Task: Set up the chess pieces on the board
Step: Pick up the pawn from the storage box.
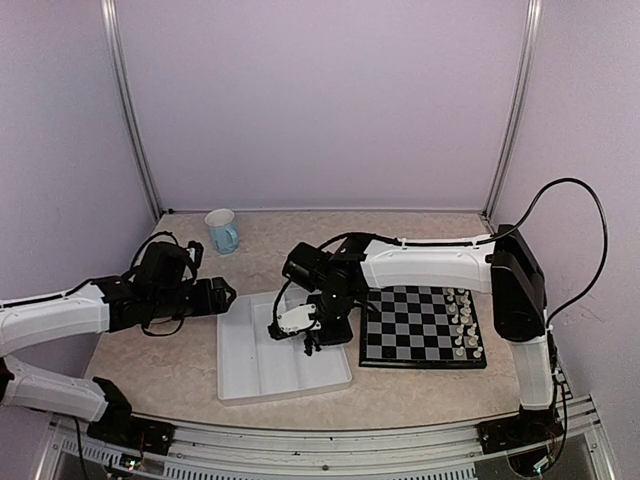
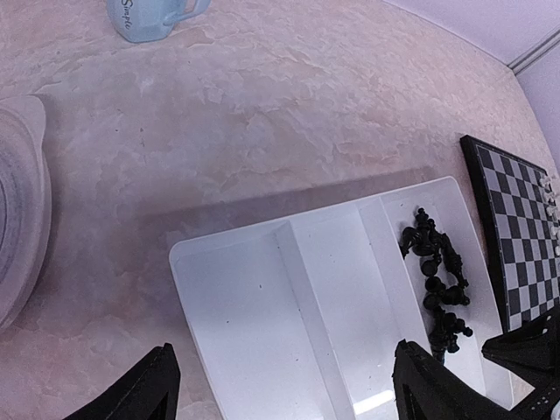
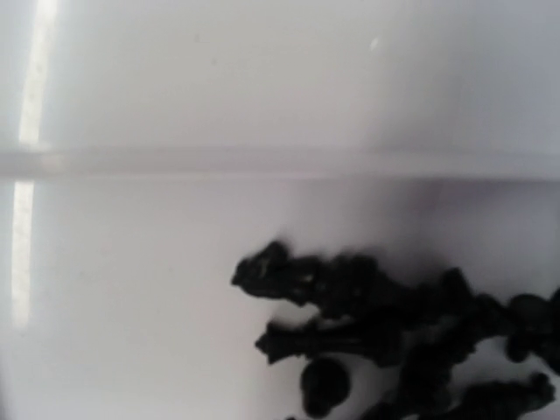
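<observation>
- The white tray (image 1: 250,372) lies at 6 o'clock on the table and is split into three long compartments.
- The black chess pieces (image 2: 435,278) are heaped in one compartment only, the one on the tray's 3 o'clock side, nearest the board. The other two compartments show bare white floor.
- In the right wrist view the heap is a blurred dark clump below a tray divider, and I cannot tell one piece from another.
- The board (image 1: 420,326) lies flat just beside the tray at its 3 o'clock. I see none of the black pieces on it.
- White pieces (image 1: 465,322) stand in two files along the board's 3 o'clock edge.
- My right claw (image 1: 307,348) points down into the compartment with the black pieces. Its jaws are closed, and I cannot tell whether a piece is pinched between them.
- My left claw (image 1: 226,297) hovers at the tray's 9 o'clock edge with its jaws spread wide and nothing between its fingers (image 2: 144,389).
- The table (image 1: 150,360) has a pale, mottled, stone-like top.
- Plain lilac walls (image 1: 320,100) close it in on three sides, with metal posts (image 1: 130,110) at the back corners.
- A light blue mug (image 1: 222,231) stands at 11 o'clock from the tray, well apart from it and near the back wall.
- The right arm reaches across the gap between tray and board and hides the tray's 3 o'clock rim from above.
</observation>
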